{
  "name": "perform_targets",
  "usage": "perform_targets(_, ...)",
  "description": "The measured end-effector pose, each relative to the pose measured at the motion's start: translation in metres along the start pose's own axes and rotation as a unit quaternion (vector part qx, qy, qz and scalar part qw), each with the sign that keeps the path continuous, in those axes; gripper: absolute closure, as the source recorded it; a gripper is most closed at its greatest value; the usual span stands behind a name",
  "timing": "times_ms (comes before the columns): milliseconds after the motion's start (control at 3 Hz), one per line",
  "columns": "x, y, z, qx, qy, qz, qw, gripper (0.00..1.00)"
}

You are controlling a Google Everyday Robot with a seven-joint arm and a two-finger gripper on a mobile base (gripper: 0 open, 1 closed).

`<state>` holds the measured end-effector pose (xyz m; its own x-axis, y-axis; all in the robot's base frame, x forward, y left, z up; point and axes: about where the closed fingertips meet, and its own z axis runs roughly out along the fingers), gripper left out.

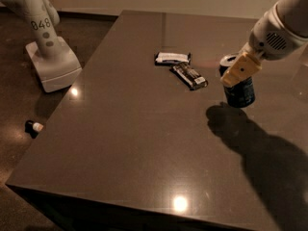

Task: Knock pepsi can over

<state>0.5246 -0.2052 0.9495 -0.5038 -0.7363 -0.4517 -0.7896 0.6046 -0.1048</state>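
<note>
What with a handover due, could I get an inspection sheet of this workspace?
Surface: dark glossy table, lamp glare near the front edge.
Job's things: pepsi can held tilted in the gripper on the right side, not knocked over.
Clutter: two snack bars left of the can.
Grippers: claw at the can's upper part.
Cables: nothing seen.
Surroundings: white robot base marked 048 and a small object on the floor, left.

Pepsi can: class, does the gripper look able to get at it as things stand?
Yes. The gripper already holds the top of the pepsi can, nothing between; the snack bars lie aside.
</note>
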Motion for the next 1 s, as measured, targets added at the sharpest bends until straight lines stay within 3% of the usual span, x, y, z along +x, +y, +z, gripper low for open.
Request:
perform_targets(333,0.006,0.033,0.021,-0.038,0.067,-0.069,0.9946,0.79)
perform_targets(1000,0.016,0.052,0.046,-0.068,0.122,-0.119,0.983,0.33)
